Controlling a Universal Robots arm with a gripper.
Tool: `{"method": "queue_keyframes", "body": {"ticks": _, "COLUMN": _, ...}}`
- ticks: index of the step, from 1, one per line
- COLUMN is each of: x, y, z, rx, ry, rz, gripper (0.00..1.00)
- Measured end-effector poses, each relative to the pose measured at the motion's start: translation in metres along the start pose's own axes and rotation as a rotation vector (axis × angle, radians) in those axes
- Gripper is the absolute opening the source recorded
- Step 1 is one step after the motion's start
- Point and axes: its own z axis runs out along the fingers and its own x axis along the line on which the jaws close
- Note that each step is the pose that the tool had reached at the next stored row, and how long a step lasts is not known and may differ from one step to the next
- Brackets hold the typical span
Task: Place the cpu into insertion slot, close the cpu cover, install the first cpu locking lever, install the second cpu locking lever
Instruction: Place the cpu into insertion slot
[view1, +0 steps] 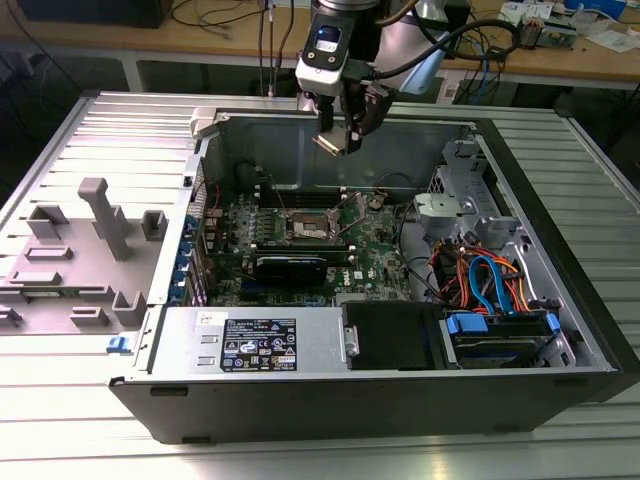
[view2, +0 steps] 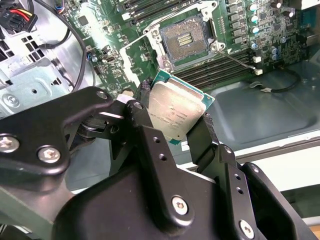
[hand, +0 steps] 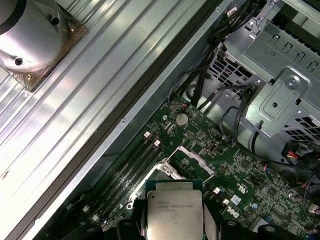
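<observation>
Nearest the observer is the near wall of the open computer case (view1: 330, 400). It lies on its side on the ribbed metal counter (view1: 60, 440), so the interior faces upward and can be reached from above.

Contents of the case:
- A power supply (view1: 255, 345) sits along the near wall.
- A drive bay (view1: 500, 335) with blue and orange cables (view1: 480, 275) occupies the near corner on the exterior view's right.
- The green motherboard (view1: 385, 255) lies on the case floor, toward the far side.

Above the far part of the case hangs the end effector (view1: 340, 142), well clear of the board. Its two black fingers (view2: 142, 107) are closed on opposite edges of the cpu (view2: 176, 111), metal top facing the wrist cameras. In my judgement this edge grip leaves the underside free for seating.

The insertion slot (view2: 184, 37) on the motherboard is bare, with its contacts exposed and nothing in it. The cpu is in the air and apart from it, so placement is not yet done.

In the first wrist view a silver frame sits just beside the slot. I take it to be the cpu cover (hand: 192, 160), and it appears tilted up. A thin locking lever (view2: 237, 60) lies swung out over the memory slots (view2: 215, 70); by my reading it is released.

Grey fixtures (view1: 105, 215) stand on the counter outside the case, on the exterior view's left.
</observation>
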Motion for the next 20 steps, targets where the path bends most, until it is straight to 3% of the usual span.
{"method": "queue_keyframes", "body": {"ticks": 5, "x": 0.0000, "y": 0.0000, "z": 0.0005, "rx": -0.0008, "ry": -0.0045, "rz": 0.059, "gripper": 0.55}}
{"method": "queue_keyframes", "body": {"ticks": 10, "x": -0.0001, "y": 0.0001, "z": 0.0006, "rx": -0.0009, "ry": -0.0052, "rz": 0.067, "gripper": 0.55}}
{"method": "queue_keyframes", "body": {"ticks": 20, "x": -0.0004, "y": -0.0001, "z": 0.0007, "rx": -0.0053, "ry": -0.0047, "rz": 0.125, "gripper": 0.55}}
